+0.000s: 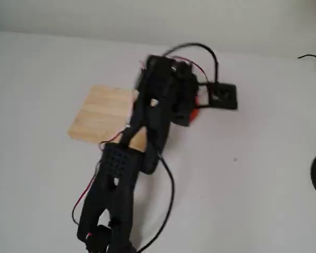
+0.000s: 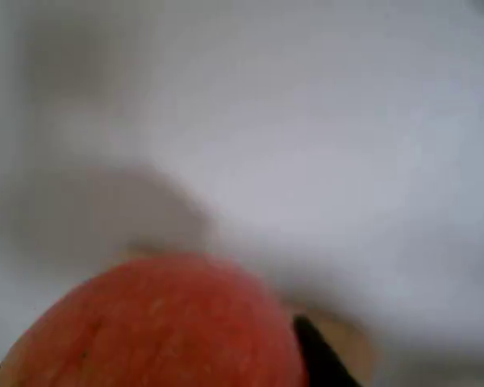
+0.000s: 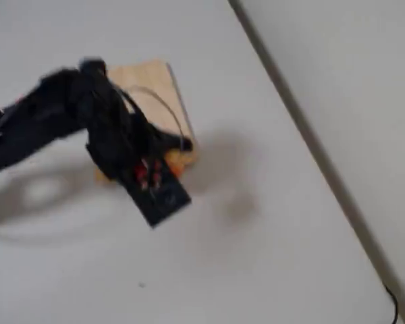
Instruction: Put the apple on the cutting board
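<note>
One apple point(image 2: 157, 326) sits gripped in the closed tool point(image 1: 192, 108), lifted just past the cutting board point(image 1: 102, 113), which lies toward the white surface's point(image 1: 253, 174) far edge.

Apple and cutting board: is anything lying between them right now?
Nothing shows between them. In a fixed view the apple, at the gripper, sits just past the cutting board's right edge, the arm covering that edge.
</note>
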### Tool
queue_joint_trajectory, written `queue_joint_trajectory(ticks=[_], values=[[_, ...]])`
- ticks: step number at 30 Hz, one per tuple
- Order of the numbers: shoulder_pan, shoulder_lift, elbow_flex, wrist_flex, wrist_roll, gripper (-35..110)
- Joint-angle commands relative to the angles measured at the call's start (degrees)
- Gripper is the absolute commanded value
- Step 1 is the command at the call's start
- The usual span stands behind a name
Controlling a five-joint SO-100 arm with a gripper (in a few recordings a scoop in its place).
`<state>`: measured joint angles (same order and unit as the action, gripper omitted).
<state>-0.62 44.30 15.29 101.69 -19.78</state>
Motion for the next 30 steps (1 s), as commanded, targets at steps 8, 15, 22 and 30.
queue_joint_trajectory(ticks=[8, 15, 22, 30], values=[[-14.2, 23.6, 15.1, 2.4, 7.6, 8], [-22.1, 53.8, 56.7, -21.4, 13.4, 7], [-20.4, 46.2, 58.1, -25.7, 14.8, 6], [-22.3, 39.8, 57.6, -31.5, 14.9, 6]])
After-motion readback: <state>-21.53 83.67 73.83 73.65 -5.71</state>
